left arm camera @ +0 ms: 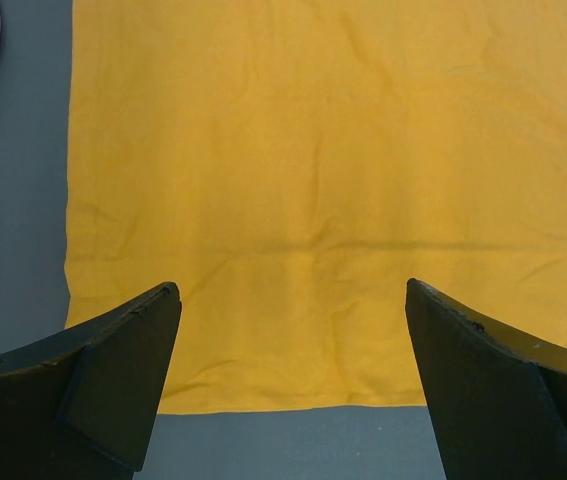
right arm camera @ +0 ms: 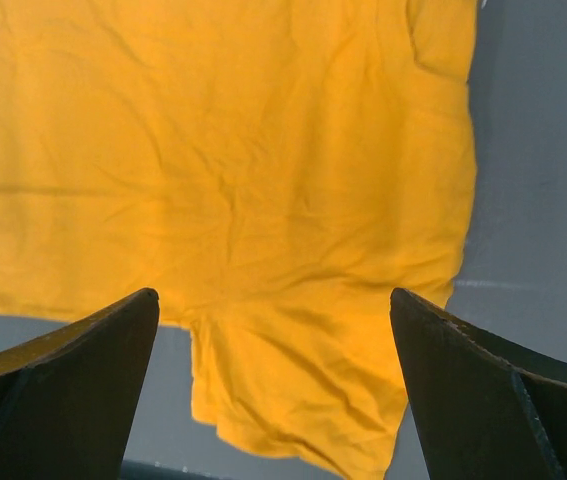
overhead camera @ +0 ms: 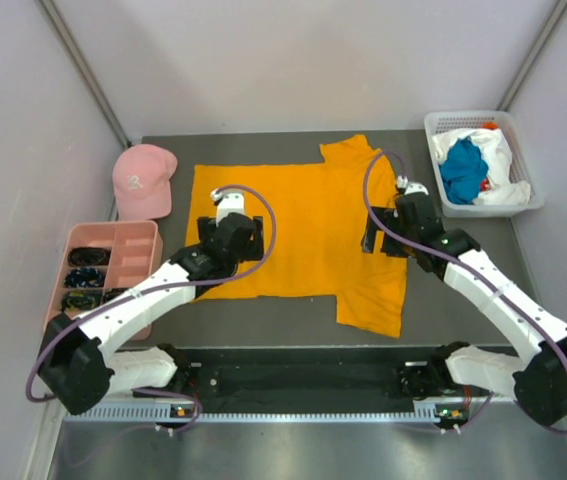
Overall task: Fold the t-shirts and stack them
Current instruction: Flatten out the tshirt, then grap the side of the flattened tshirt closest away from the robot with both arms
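Orange t-shirt lies flat mid-bench. The left tool and right tool hang over it, both spread wide, gripping nothing. My worry: a pinch catches only one layer, or the 5 o'clock sleeve drags, and the fold goes crooked.

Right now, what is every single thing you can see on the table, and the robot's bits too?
orange-yellow t-shirt: one, orange-yellow, spread flat mid-table
teal-blue shirt: one, teal-blue, bunched in the basket
white shirt: at least one, white, bunched in the basket
basket: one, white, far right corner
cap: one, pink with a white logo, far left
tray: one, pink, left edge, small dark things in its compartments
table: one, dark grey
arms: two, white and black, reaching over the orange-yellow t-shirt
left fingers: two, black, open
right fingers: two, black, open
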`<move>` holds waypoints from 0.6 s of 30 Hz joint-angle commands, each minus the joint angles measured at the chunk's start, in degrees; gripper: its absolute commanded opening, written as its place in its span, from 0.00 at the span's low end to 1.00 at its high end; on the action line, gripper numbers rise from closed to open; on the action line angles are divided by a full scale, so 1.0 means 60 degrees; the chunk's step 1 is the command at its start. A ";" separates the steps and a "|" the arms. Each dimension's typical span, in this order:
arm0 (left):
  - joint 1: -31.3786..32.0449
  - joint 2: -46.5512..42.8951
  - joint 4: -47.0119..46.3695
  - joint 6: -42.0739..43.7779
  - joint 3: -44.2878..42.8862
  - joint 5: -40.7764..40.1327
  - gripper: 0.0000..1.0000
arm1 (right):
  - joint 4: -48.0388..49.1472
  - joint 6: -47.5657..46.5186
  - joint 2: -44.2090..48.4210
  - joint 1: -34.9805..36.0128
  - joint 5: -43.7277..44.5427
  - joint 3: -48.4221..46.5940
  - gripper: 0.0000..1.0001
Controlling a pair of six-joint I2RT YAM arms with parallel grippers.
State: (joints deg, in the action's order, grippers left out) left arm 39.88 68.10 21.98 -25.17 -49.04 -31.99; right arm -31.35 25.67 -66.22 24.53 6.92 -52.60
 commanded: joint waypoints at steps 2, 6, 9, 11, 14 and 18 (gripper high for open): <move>-0.0552 0.0047 0.0277 -0.1048 0.0393 -0.0002 0.99 | -0.0443 0.0935 0.0839 0.0831 0.0678 0.0474 0.99; -0.0977 0.0077 0.0380 -0.1488 0.0862 0.0350 0.99 | -0.0385 0.1185 0.1104 0.1023 0.0532 0.0958 0.99; -0.1270 0.0004 0.0380 -0.1985 0.1330 0.0642 0.99 | -0.0385 0.1215 0.1148 0.1111 0.0444 0.1090 0.99; -0.1431 -0.0274 0.0278 -0.2600 0.1826 0.0688 0.99 | -0.0370 0.1171 0.1148 0.1126 0.0400 0.1120 0.99; -0.1505 -0.0728 0.0058 -0.3319 0.2472 0.0527 0.99 | -0.0312 0.1083 0.1148 0.1126 0.0327 0.1178 0.99; -0.1534 -0.0890 0.0553 -0.3671 0.2562 -0.0452 0.99 | -0.0195 0.0907 0.1031 0.1140 0.0180 0.1135 0.99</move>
State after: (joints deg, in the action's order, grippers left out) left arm 31.09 64.97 24.53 -42.19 -33.71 -29.56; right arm -34.28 31.66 -60.80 30.39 8.84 -45.63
